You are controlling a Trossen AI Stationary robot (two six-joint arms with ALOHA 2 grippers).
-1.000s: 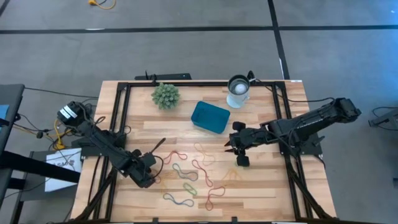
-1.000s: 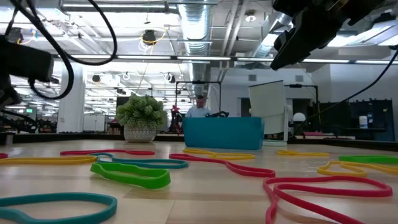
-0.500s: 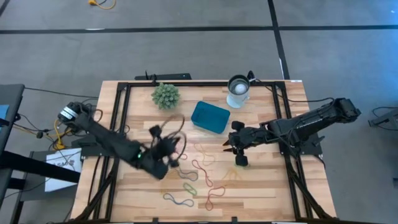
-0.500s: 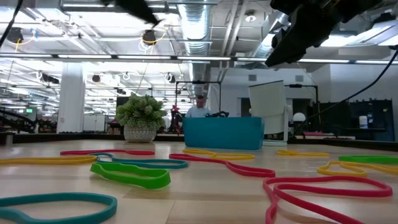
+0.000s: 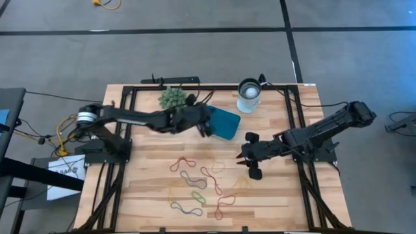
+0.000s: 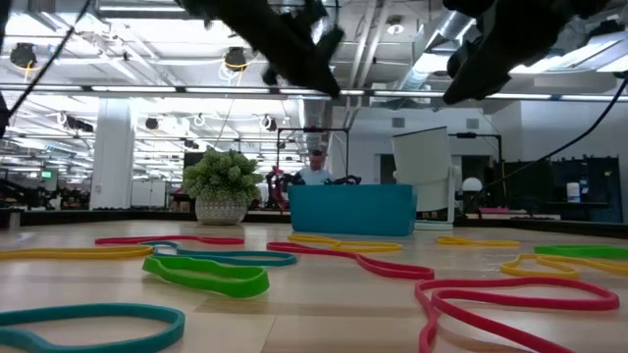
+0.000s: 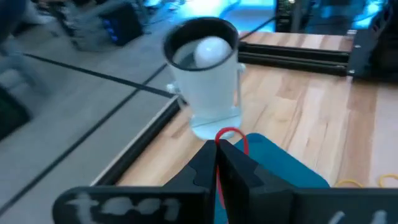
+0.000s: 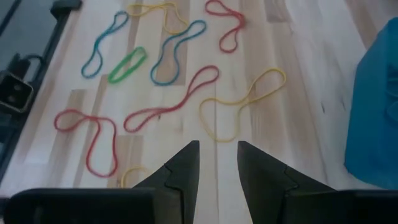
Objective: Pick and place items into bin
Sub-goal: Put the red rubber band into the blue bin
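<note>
The left gripper [image 7: 217, 163] has its fingers [image 7: 200, 169] pressed together on a red rubber band [image 7: 231, 138], whose loop pokes out past the tips and curls up and over toward the white cup [image 7: 204, 74]. In the high view this gripper [image 5: 204, 125] hangs over the near-left edge of the teal bin [image 5: 224, 123], the arm reaching in from the counter's left side past the small green plant [image 5: 171, 97]. It hangs well above the bin. What lies inside the bin cannot be seen. The cup [image 5: 249, 93] stands just beyond the bin, at the counter's far edge, with a pale round thing inside it.

The right gripper [image 8: 217, 163] has its fingers [image 8: 181, 169] parted with a narrow gap and nothing between them. In the high view it [image 5: 245, 156] waits over bare wood, right of the bands and nearer than the bin.

The other bands lie flat and loose on the counter [image 5: 279, 195] in its near middle. A long red band [image 8: 171, 98] runs slantwise, a yellow one [image 8: 241, 102] lies beside it on a like slant, and a short green one [image 8: 127, 65] lies further off among blue ones [image 8: 178, 51]. From the low view a blue band [image 6: 204, 275] and a red one [image 6: 520, 299] lie nearest, with the bin [image 6: 351, 209] well behind them. The wood to the counter's near left and far right is bare, bounded by the black frame rails [image 5: 127, 123].
</note>
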